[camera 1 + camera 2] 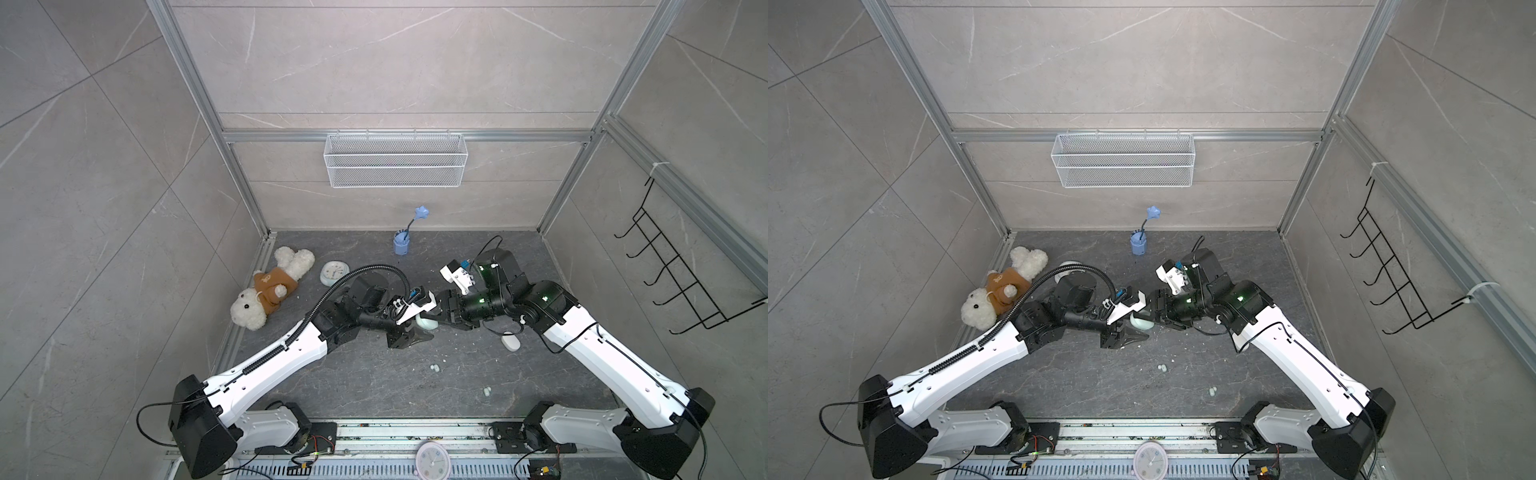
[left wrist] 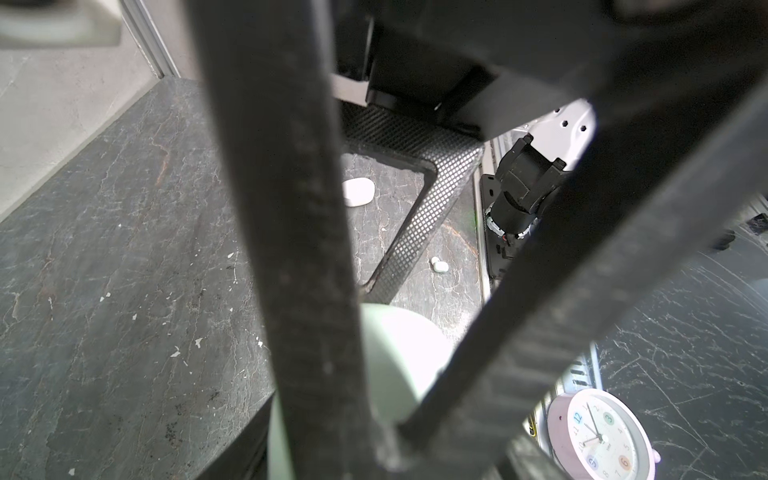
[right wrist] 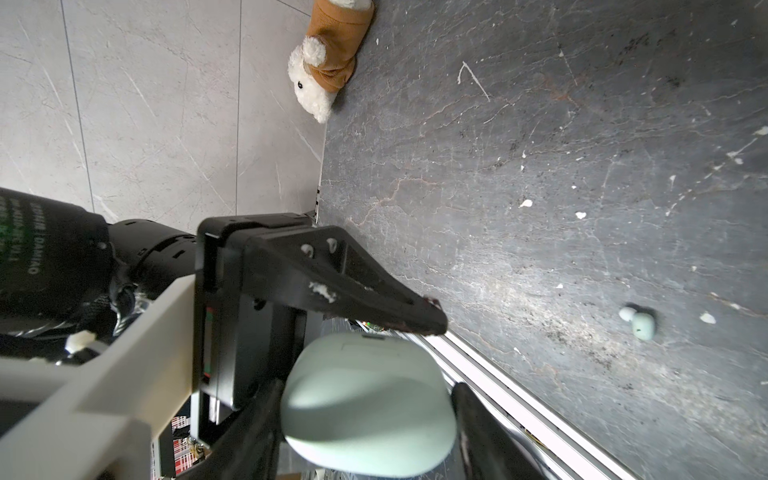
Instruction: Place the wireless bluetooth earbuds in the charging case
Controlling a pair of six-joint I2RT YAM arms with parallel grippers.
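Wireless bluetooth earbuds [image 1: 434, 367]: two mint buds loose on table [image 1: 374, 386]. One at 6 o'clock of grippers, near; other at 5 o'clock, farther. Right gripper [image 1: 440, 316] clamps mint charging case [image 3: 365, 399]. Left gripper [image 1: 420, 322] straddles same case; clamped or not, cannot tell.

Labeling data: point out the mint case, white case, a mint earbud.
mint case [image 3: 370, 399]: right wrist view, rounded shell
white case [image 1: 510, 343]: in a top view, middle
mint earbud [image 3: 643, 326]: right wrist view, larger lobe
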